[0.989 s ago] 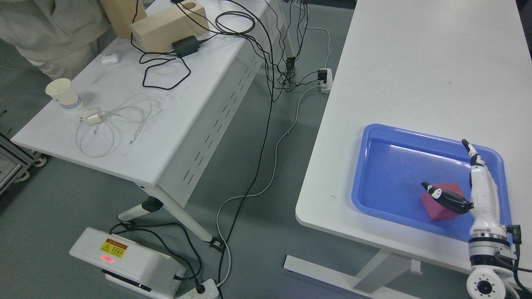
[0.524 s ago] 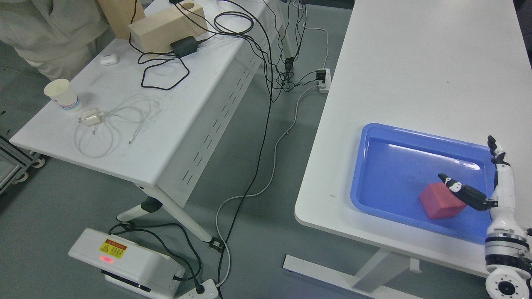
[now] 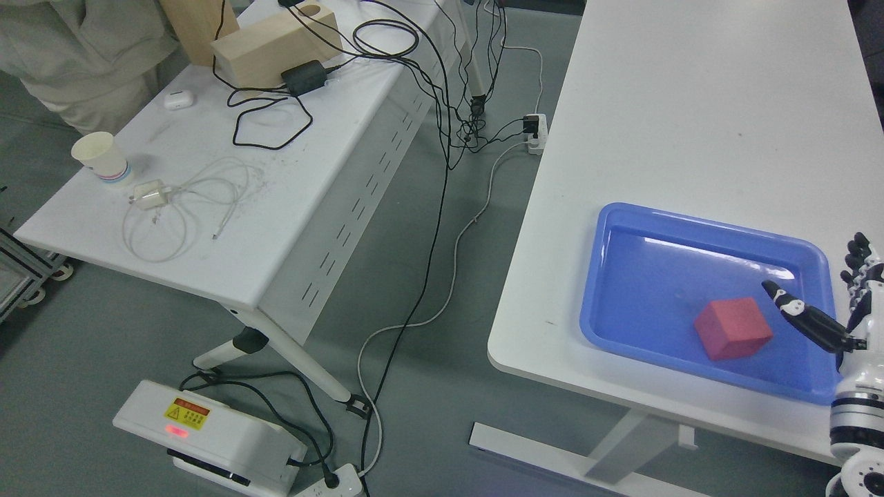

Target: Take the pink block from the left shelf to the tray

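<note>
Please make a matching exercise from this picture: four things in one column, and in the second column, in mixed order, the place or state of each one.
Things:
1. block
2. paper cup
3. right hand
4. power strip

Places or states:
A. on the floor between the two tables
B. lying in the blue tray
C. open, at the tray's right edge, holding nothing
D. upright near the left table's edge

Pairs: 1-B, 2-D, 3-C, 4-A
</note>
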